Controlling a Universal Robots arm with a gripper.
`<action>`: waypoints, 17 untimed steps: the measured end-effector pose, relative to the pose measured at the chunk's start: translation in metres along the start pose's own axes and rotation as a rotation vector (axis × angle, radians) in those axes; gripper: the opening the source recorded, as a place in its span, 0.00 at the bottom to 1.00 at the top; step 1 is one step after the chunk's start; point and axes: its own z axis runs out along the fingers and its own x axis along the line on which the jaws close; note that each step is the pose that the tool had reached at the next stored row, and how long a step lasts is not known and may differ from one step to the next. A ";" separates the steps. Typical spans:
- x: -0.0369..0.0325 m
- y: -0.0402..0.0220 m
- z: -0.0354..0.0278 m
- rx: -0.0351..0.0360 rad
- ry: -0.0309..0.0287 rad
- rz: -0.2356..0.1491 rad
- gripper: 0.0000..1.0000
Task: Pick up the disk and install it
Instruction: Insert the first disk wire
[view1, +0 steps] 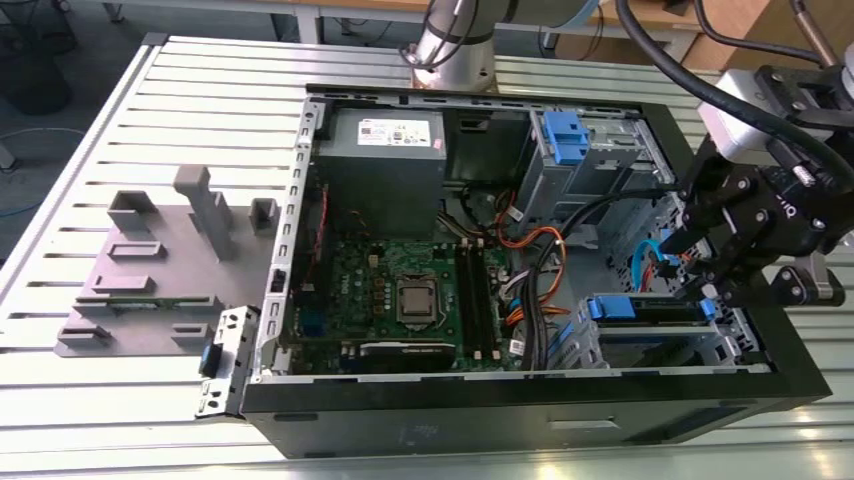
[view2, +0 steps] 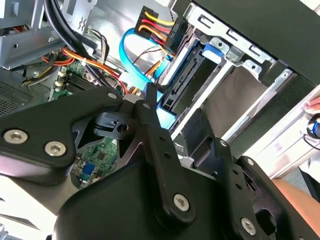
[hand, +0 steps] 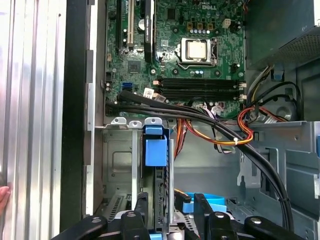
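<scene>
The disk (view1: 647, 308) in its blue carrier stands on edge inside the drive cage (view1: 727, 340) at the front corner of the open computer case, on the exterior view's right. My gripper (view1: 694, 290) hangs just over it. In the first wrist view my black fingers (hand: 142, 205) straddle the disk's (hand: 155, 150) end with a gap on each side, so the gripper (hand: 170, 200) looks open. In the second wrist view the fingertips stand apart on either side of the carrier's blue end, and the disk (view2: 186, 82) lies in the cage rails.
Orange and black cable bundles (hand: 215, 135) and a blue data cable (view2: 132, 60) run close beside the cage. A second blue bracket (view1: 567, 135) sits in the upper bay. The grey slotted stand (view1: 160, 260) rests on the slatted table, left. A person's hand (view2: 314, 106) is near the case.
</scene>
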 end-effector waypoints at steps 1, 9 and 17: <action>0.0000 -0.0006 0.0006 0.0000 0.0000 0.000 0.49; 0.0003 -0.0013 0.0054 0.0000 0.0001 0.000 0.49; 0.0008 -0.0016 0.0116 0.0000 0.0000 0.000 0.49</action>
